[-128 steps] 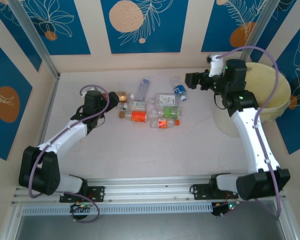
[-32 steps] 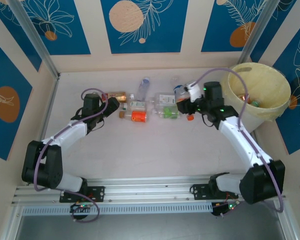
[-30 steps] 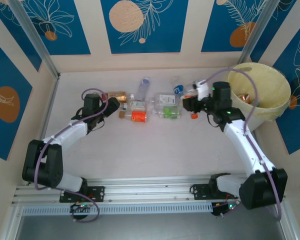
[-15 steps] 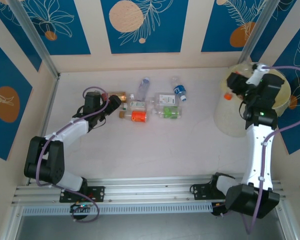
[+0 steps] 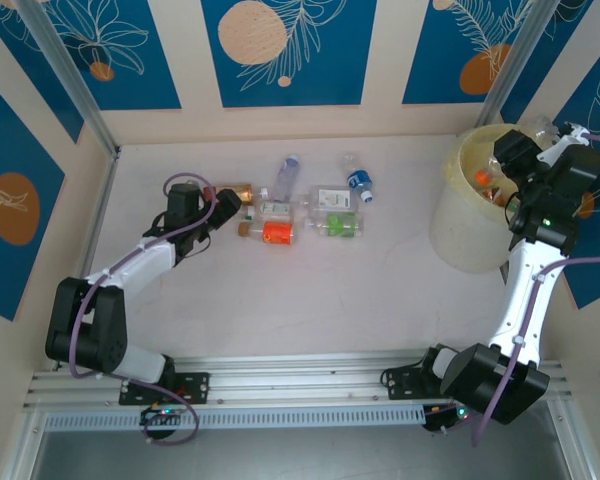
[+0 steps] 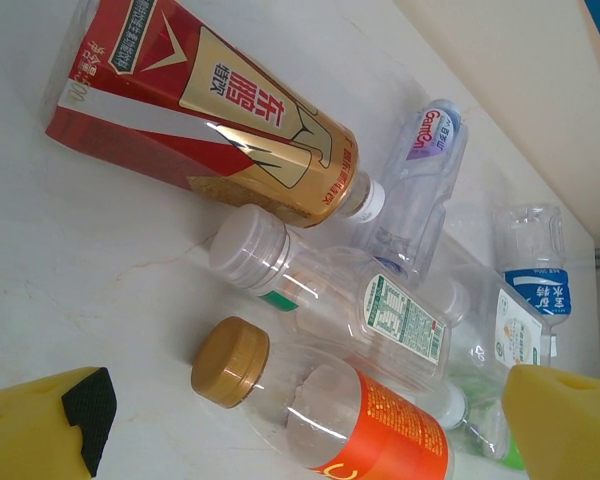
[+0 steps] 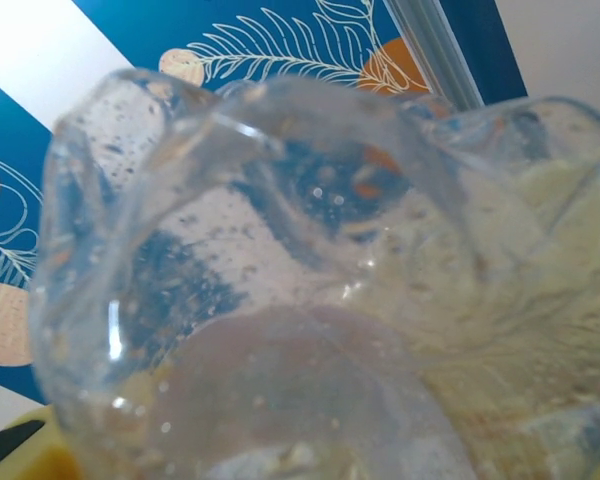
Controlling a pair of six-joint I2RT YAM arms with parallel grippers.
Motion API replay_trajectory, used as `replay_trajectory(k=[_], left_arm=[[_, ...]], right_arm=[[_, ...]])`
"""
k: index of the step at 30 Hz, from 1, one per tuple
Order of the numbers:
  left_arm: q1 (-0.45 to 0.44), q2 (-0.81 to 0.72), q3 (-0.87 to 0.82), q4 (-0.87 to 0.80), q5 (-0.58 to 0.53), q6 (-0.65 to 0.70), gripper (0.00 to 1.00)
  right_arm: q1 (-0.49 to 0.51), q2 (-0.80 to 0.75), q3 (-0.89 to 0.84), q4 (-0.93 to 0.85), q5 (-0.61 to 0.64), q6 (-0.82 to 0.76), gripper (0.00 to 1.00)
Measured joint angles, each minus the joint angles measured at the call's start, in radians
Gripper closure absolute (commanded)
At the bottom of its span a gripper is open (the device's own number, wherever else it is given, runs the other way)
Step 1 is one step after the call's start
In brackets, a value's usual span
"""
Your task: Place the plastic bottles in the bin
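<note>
Nearest me, the aluminium rail at the bottom of the frame carries both arm bases. The pale bench beyond it is bare until the pile.

The left arm has barely stirred. Its left claw sits low at the left end of the pile and gapes wide. Its yellow fingertips stand well apart, and the brown-capped orange-label bottle lies just ahead between them. The red-and-gold bottle is behind that, with the green-label bottles and a blue-label bottle further right.

The real change is on the right. A second ago that arm was down at the right end of the pile. Now it has swung to the upper right of the frame, and the right claw is clamped on a crumpled clear bottle over the mouth of the bin. I'd say one release finishes this trip. Something orange already shows inside the bin, and a good handful of bottles is left to fetch.

At the back and sides are the walls, cream with blue panels that carry orange discs and white leaf drawings, and metal posts stand in the corners.
</note>
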Motion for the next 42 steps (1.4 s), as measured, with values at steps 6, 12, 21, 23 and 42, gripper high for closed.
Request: replay_trajectory(k=[6,12,21,23,42], left_arm=[[0.0,0.003,0.0,0.0,0.0,0.0,0.0],[0.0,0.01,0.0,0.005,0.0,0.0,0.0],[0.0,0.027,0.0,0.013,0.001,0.0,0.0],[0.0,0.034,0.0,0.013,0.001,0.0,0.0],[0.0,0.045,0.0,0.011,0.001,0.002,0.0]], right_arm=[[-0.021,-0.059,-0.045,0.091,0.056,0.064,0.53],[-0.032,-0.104,-0.116,0.165,0.193,0.029,0.54],[0.01,-0.13,-0.201,0.144,0.346,-0.095,0.5],[-0.011,-0.119,-0.216,0.125,0.35,-0.1,0.48],[0.01,0.029,-0.074,-0.202,0.134,-0.15,0.42]])
